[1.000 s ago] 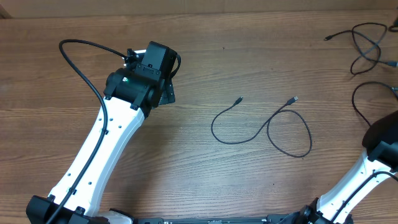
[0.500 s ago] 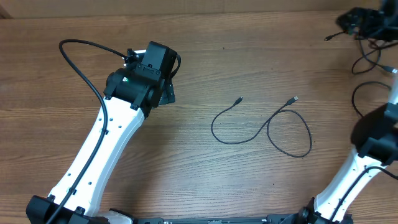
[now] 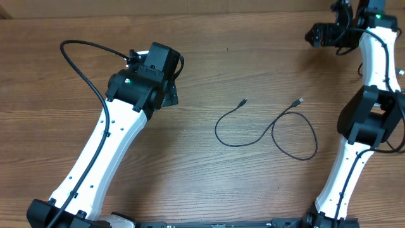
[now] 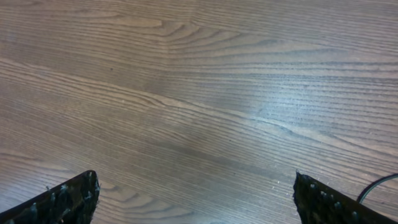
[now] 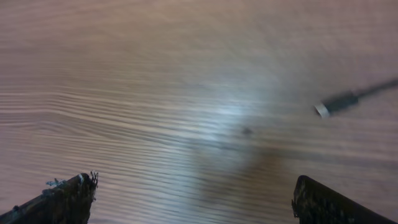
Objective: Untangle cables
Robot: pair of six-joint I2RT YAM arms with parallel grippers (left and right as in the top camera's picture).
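Observation:
One thin black cable (image 3: 278, 136) lies loose in the middle of the table, with a loop and two small plugs (image 3: 245, 101) pointing away from me. My right gripper (image 3: 314, 35) is open at the far right, above the table. In the right wrist view its jaws (image 5: 193, 199) frame blurred bare wood, and a cable plug (image 5: 336, 102) lies ahead to the right. The arm hides most of the far right cables. My left gripper (image 3: 163, 66) is open at the far left, and in the left wrist view its jaws (image 4: 196, 199) hold nothing.
The table is brown wood (image 3: 253, 183). A thick black cord (image 3: 82, 57) arcs from the left arm. A piece of black cord (image 4: 379, 182) shows at the lower right edge of the left wrist view. Cable pieces (image 3: 400, 76) lie at the right edge.
My right arm has swung from the right edge up to the far right corner, and its gripper has moved left over the cables there. The left arm and the middle cable have not moved.

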